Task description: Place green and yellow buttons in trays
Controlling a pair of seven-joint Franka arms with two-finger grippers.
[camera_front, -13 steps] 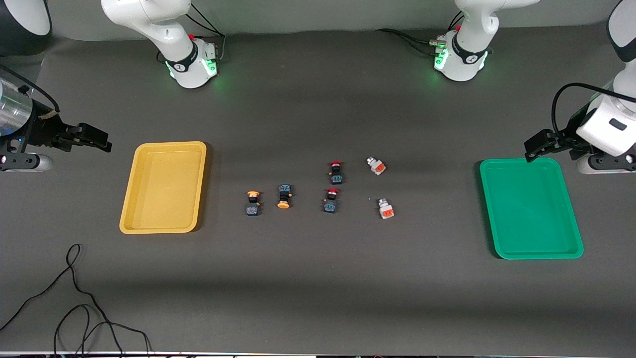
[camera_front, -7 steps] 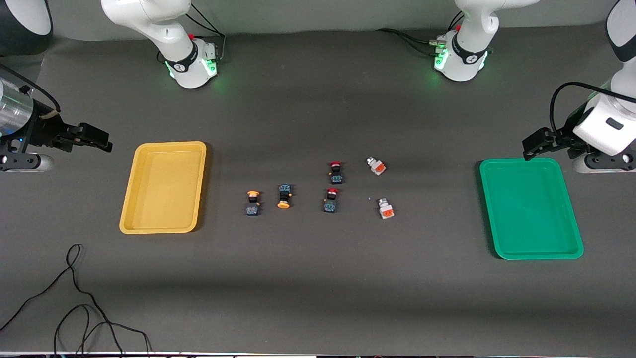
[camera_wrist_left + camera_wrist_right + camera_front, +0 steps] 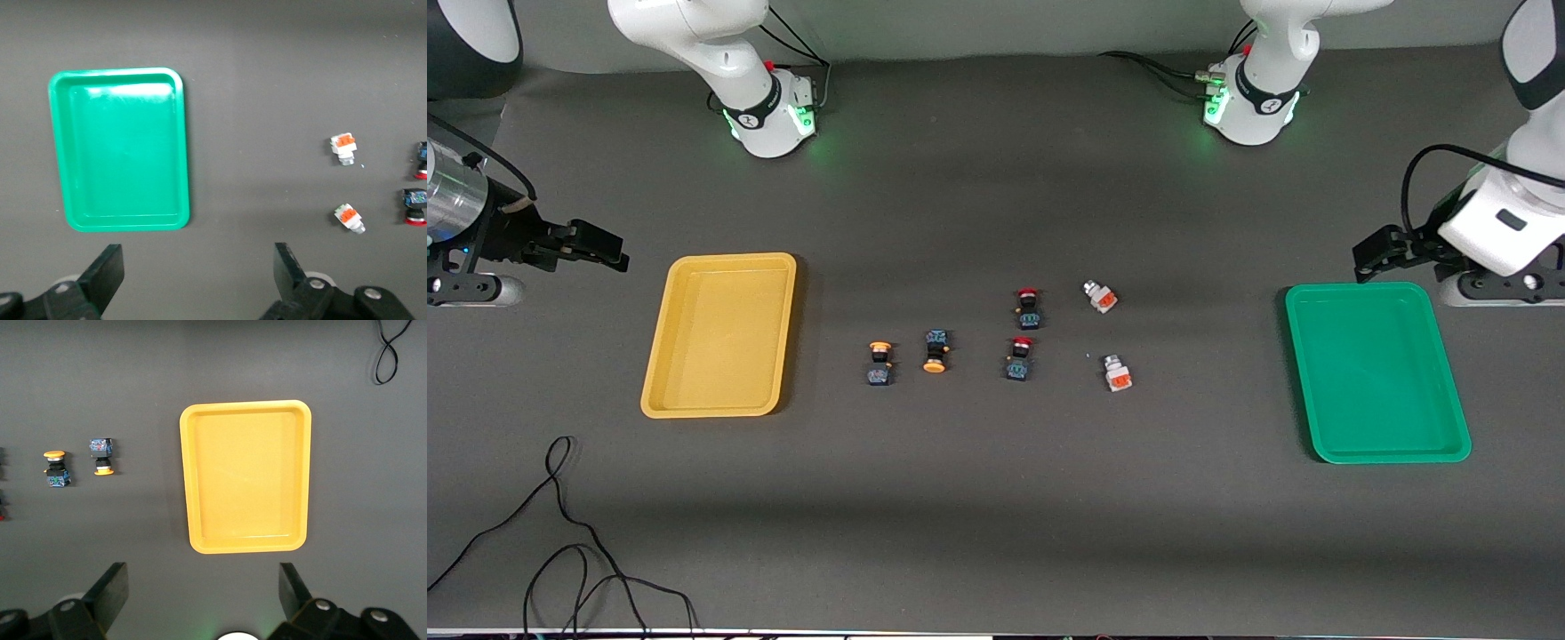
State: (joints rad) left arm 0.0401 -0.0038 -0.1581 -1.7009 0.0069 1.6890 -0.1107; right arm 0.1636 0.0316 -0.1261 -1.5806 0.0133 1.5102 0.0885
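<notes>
— any button in a tray yet?
— none. yellow tray (image 3: 720,334) and green tray (image 3: 1375,373) both bare inside. two yellow-capped buttons (image 3: 879,363) (image 3: 935,349) lying side by side on the table (image 3: 996,516), toward the yellow tray. two white buttons with orange ends (image 3: 1100,296) (image 3: 1117,372) toward the green tray. two red-capped buttons (image 3: 1028,308) between the pairs, probably to leave alone.
— and the grippers?
— left gripper (image 3: 197,280) up beside the green tray, fingers spread, holding nothing. right gripper (image 3: 203,597) beside the yellow tray, also spread and bare.
— so how much left?
— all four placements, judging from this.
</notes>
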